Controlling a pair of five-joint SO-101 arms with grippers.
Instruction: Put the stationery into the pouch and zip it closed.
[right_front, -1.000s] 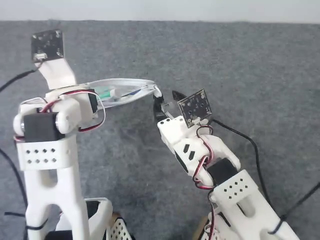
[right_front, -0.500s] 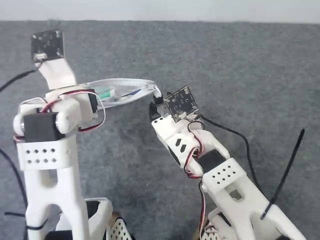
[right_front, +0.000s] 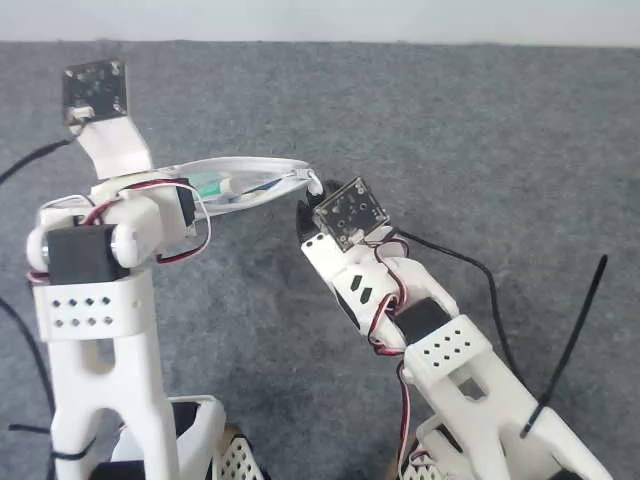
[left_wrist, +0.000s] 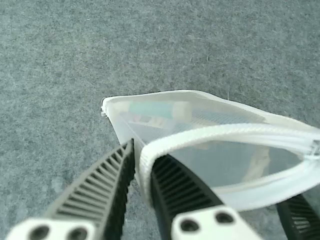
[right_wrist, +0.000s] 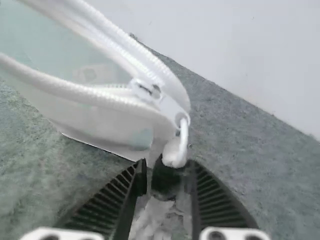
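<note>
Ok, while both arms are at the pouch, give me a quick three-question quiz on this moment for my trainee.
1. True or false: the pouch lies flat, with no gripper touching it.
2. What is the left gripper shut on? A) the pouch's zip edge B) a loose pen C) nothing
3. Fill in: the right gripper sits at the pouch's zipper ____.
Key: 1 false; 2 A; 3 pull.

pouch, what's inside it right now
Through the clear pouch a teal-and-white stick shows, with another flat item next to it, too blurred to name. The zip band and the left gripper clamped on the rim cover the rest.
</note>
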